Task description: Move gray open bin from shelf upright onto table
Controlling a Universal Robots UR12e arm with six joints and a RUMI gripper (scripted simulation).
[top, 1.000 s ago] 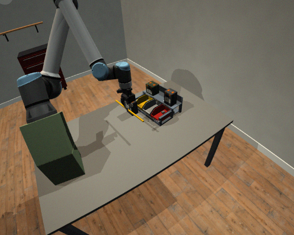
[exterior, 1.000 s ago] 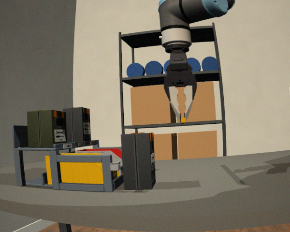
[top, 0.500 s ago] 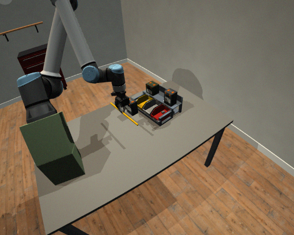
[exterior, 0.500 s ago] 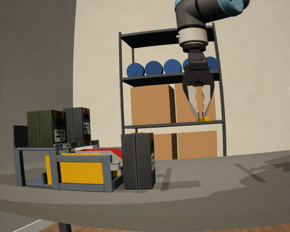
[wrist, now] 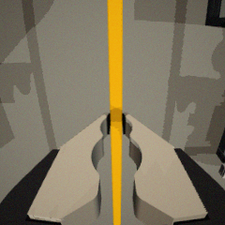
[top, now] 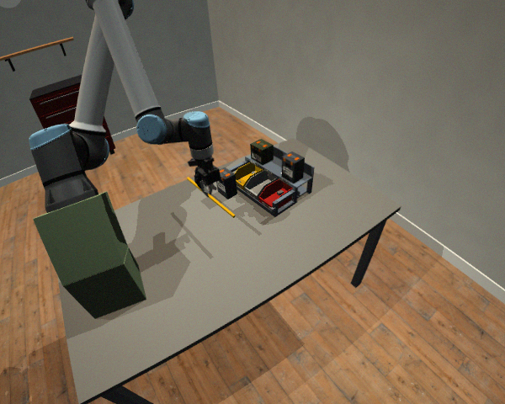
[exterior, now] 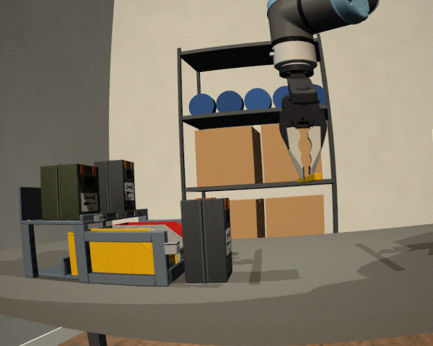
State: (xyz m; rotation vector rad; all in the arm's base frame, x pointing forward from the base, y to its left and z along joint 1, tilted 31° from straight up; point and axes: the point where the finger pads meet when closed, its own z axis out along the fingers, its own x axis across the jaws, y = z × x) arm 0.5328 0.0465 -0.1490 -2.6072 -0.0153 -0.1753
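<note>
We log: gripper [exterior: 305, 174] fingers clamped on yellow bar [top: 220, 204], above worktop [top: 252, 265] | gray open bin [top: 258, 181] frame centre, on shelf [top: 307, 183], between yellow bin [top: 246, 172] and red bin [top: 276, 194].

You are looking at a room with plain gray walls [top: 331, 65] and a wood plank floor [top: 374, 339], edged by a pale baseboard [top: 461, 261]. The gray surface [top: 244, 269] stands on dark legs. Behind it, a dark red drawer chest [top: 52, 102] sits under a wooden wall shelf [top: 30, 50]. A metal shelf rack [exterior: 180, 112] holds cardboard boxes [exterior: 224, 156] and what seem to be blue cylinders [exterior: 229, 101].
</note>
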